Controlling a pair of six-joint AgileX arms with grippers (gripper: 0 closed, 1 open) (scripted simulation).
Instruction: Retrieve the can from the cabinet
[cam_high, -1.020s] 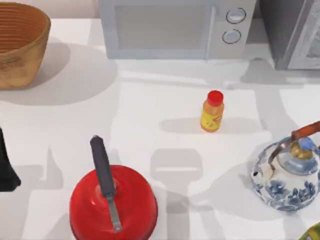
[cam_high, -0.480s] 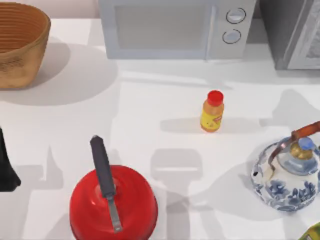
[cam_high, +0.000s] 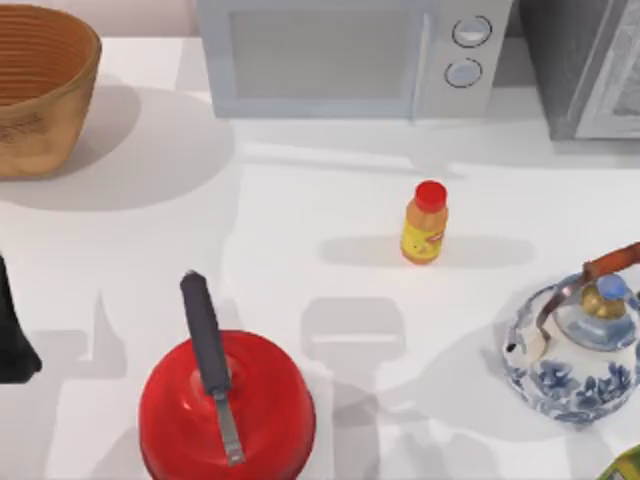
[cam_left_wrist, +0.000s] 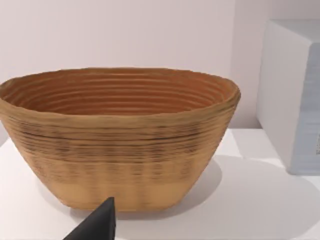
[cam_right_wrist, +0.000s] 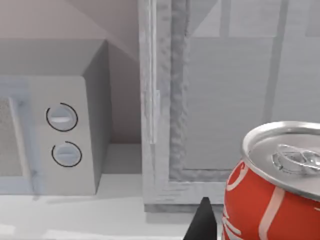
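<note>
White table (cam_high: 330, 210) spreading under soft light, objects casting grey shadows, pale pinkish wall (cam_left_wrist: 125, 35) rising behind it, microwave (cam_high: 350, 55) sitting at the back edge, grey cabinet (cam_high: 585, 65) standing just beside it at right

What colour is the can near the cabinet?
The can is red with white swirls and a silver top, seen best in the right wrist view, in front of the grey cabinet.

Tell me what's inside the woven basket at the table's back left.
Nothing visible: the basket shows bare ribbed inner walls in the left wrist view, and the top view shows none either. Its floor is hidden behind the near rim, so something low could lie there.
</note>
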